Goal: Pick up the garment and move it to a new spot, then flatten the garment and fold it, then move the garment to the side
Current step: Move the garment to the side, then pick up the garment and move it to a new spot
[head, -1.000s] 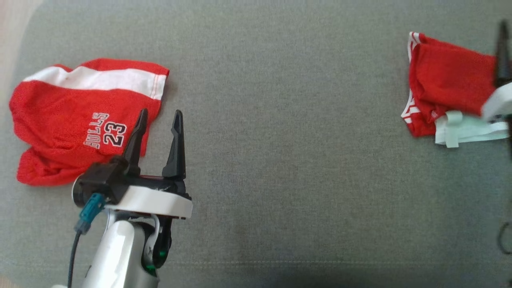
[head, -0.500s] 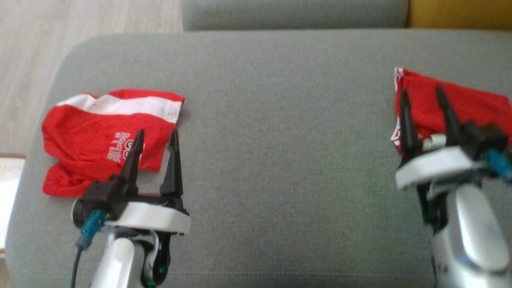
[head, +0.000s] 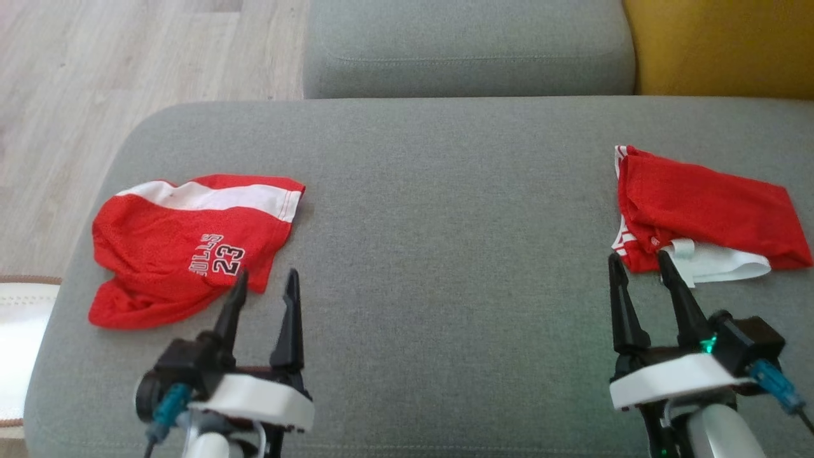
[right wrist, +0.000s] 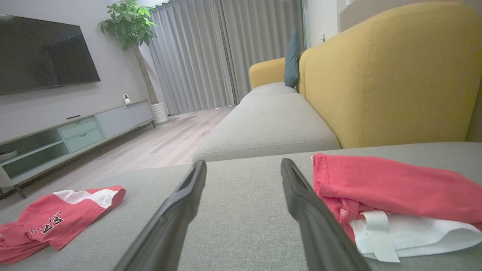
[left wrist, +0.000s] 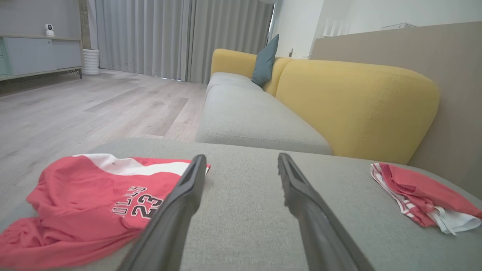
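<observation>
Gaping empty, left gripper [head: 266,273] near numbered garment [head: 165,248], right gripper [head: 638,256] near other garment [head: 699,203]

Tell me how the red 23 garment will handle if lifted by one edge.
The red 23 garment lies rumpled with soft folds, so it will probably hang limp and bunch. Its thin mesh-looking cloth suggests it is light. On the coarse grey cushion, a push would likely wrinkle it rather than slide it.

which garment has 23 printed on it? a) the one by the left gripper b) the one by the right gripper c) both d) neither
a: the red garment beside the left gripper carries the 23 print, while the folded garment by the right gripper shows no number on its visible side.
</observation>
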### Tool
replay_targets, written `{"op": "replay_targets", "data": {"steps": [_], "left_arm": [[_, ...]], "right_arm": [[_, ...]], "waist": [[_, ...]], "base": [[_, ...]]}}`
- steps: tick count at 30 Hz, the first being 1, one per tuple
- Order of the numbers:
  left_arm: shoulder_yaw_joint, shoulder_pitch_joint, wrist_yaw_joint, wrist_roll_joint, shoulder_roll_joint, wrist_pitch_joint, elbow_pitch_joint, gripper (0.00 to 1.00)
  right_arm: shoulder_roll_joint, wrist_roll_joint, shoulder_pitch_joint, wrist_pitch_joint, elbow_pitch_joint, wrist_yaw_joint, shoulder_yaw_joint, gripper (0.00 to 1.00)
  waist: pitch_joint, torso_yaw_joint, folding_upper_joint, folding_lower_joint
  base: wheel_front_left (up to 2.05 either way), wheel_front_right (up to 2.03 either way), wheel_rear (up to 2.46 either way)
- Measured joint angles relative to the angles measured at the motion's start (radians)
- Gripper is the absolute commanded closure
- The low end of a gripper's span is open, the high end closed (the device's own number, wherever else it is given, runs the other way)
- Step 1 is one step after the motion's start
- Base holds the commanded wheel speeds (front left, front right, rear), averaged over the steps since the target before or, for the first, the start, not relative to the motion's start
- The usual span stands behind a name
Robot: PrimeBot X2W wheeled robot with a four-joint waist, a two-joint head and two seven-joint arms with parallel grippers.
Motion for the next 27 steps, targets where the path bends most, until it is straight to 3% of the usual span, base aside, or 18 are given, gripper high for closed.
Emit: {"op": "replay_targets", "data": {"steps": [9,27], "left_arm": [[-0.034,0.053,0.002,-0.021,0.002,0.0,0.019,0.0],[-0.035,0.055,0.001,-0.019,0.003,0.0,0.018,0.0]], "right_arm": [[0.001,0.029,0.082,-0.034,-0.009,0.0,-0.009,0.0],[0.001,0.053,0.083,-0.042,-0.008,0.0,-0.011,0.0]], "waist": [[-0.023,0.007,0.0,0.0],[-0.008,0.015,0.0,0.0]], "base": [[0.0,0.0,0.0],[0.0,0.0,0.0]]}}
